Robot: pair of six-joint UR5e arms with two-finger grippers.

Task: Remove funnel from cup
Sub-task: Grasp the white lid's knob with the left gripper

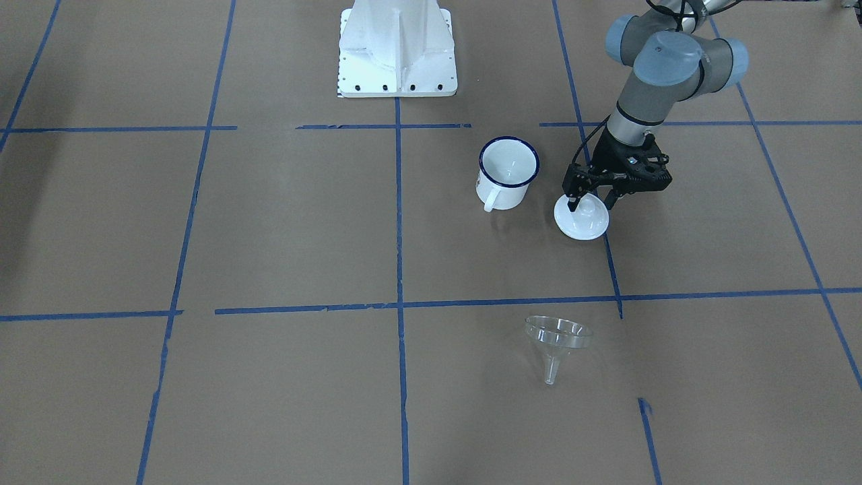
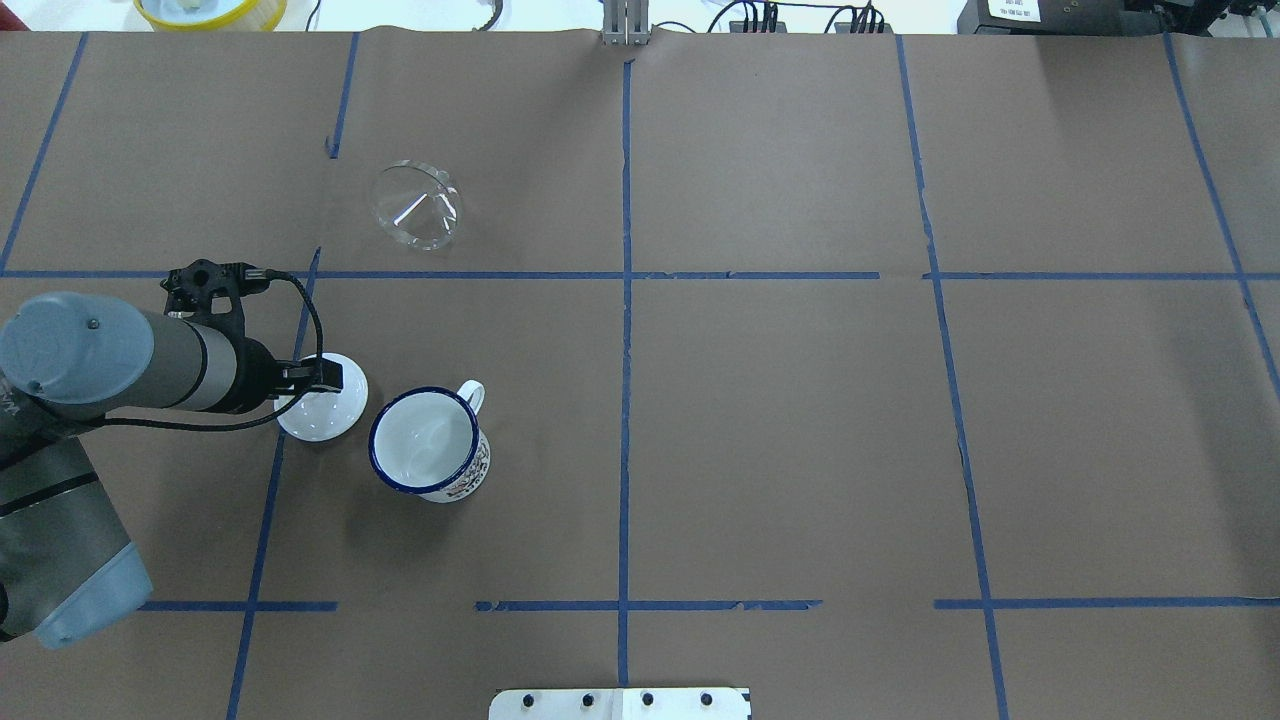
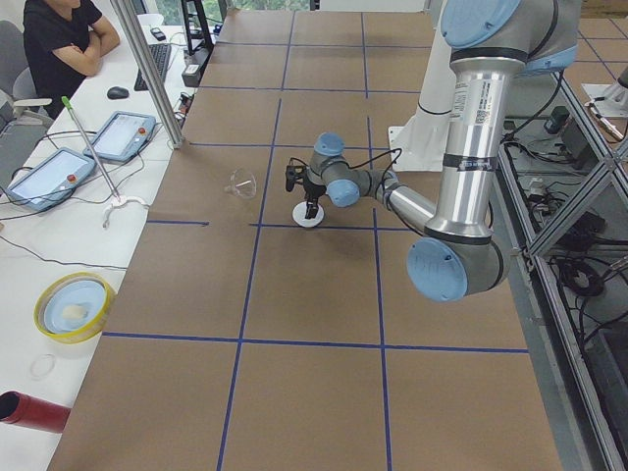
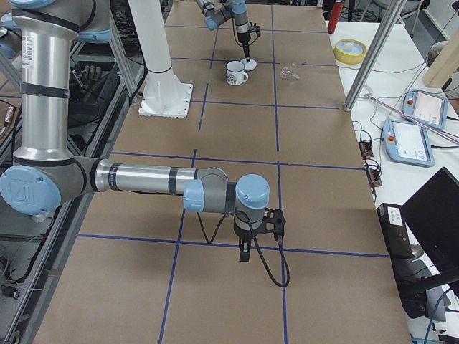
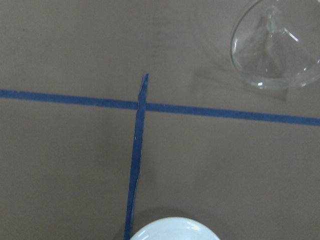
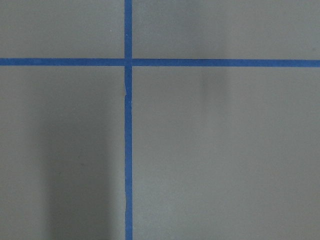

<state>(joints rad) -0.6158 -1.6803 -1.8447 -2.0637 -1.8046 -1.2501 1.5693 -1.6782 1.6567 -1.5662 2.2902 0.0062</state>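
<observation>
The clear funnel (image 1: 557, 337) lies on its side on the brown table, well away from the cup, and also shows in the overhead view (image 2: 415, 205) and the left wrist view (image 5: 275, 47). The white cup (image 1: 508, 172) with a blue rim stands upright and empty (image 2: 428, 445). Beside it lies a white round lid (image 1: 582, 222) with a knob. My left gripper (image 1: 591, 205) hangs just over that lid, open, its fingers on either side of the knob. My right gripper (image 4: 244, 251) shows only in the right side view, far from the objects; I cannot tell its state.
Blue tape lines (image 2: 625, 300) divide the table into squares. The robot's white base (image 1: 397, 54) stands at the table's near edge. A person and tablets (image 3: 49, 177) are at a side bench beyond the table, with a yellow bowl (image 3: 71, 306) there too.
</observation>
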